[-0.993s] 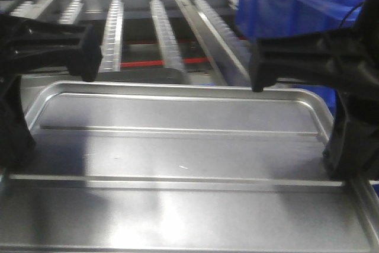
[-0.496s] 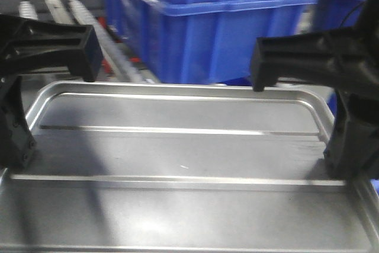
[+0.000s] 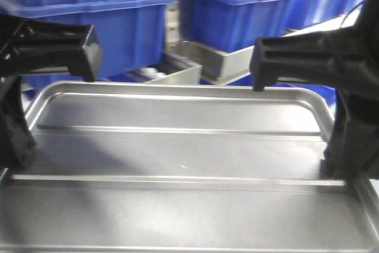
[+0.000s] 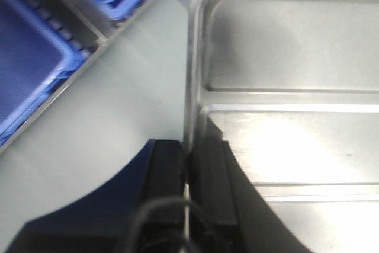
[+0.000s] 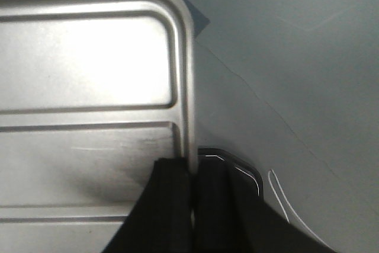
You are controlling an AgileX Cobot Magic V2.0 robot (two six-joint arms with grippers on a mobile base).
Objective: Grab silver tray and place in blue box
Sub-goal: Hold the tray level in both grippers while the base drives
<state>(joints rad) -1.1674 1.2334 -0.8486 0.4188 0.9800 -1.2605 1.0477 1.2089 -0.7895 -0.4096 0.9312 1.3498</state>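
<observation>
Front view: the silver tray [image 3: 177, 152] fills the lower half of the field, held level in the air with its two long ridges running from 9 to 3 o'clock. I see my left gripper [image 4: 188, 176] at the tray's 9 o'clock edge and my right gripper [image 5: 192, 188] at its 3 o'clock edge.

Left wrist view: the two black fingers are drawn almost together, one inside and one outside the raised rim, pinching it. Grey floor [image 4: 118, 105] lies beneath, with blue bins [image 4: 29, 69] at 10 o'clock.

Right wrist view: the same narrow pinch, with the rim caught between the inner and outer finger near the tray's rounded corner.

Beyond the tray, the blue box [image 3: 106, 34] with a thick lipped rim stands at 11 o'clock, apart from the tray. A second blue crate [image 3: 243, 22] stands at 1 o'clock, and a metal channel [image 3: 219, 63] runs between the two.
</observation>
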